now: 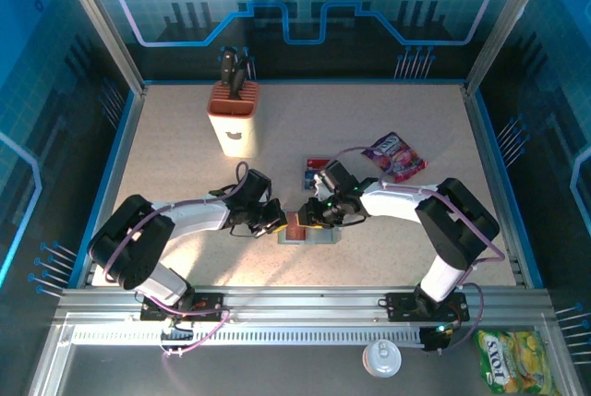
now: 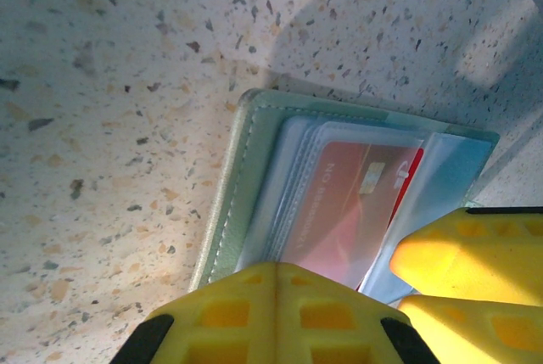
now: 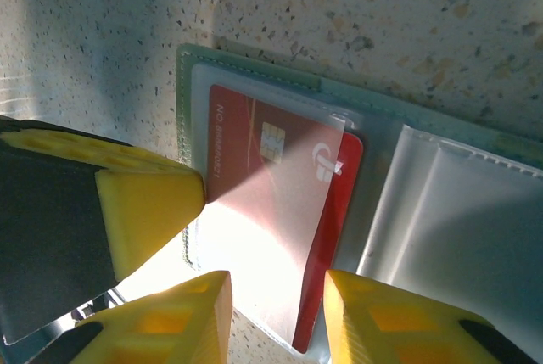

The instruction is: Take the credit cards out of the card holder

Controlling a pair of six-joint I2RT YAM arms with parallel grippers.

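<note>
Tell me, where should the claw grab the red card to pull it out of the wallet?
Probably the bare red strip along the red card's edge nearest the card holder's middle fold. The clear sleeve covers the rest, so only that strip is free to pinch. Come from the near end, where the right claw straddles the card's corner, and pull away from the sleeve.

Crowded at the card holder (image 1: 309, 234): left gripper (image 1: 276, 222) and right gripper (image 1: 311, 215) sit nose to nose, each blocking the other's way across. Just off the right gripper's wrist, far side, lies a pale-edged tray holding a red card (image 1: 316, 171) and a blue one, with the purple packet (image 1: 395, 157) further out. Knife block (image 1: 234, 121) stands well beyond the left gripper, bare table (image 1: 175, 170) between them.
</note>
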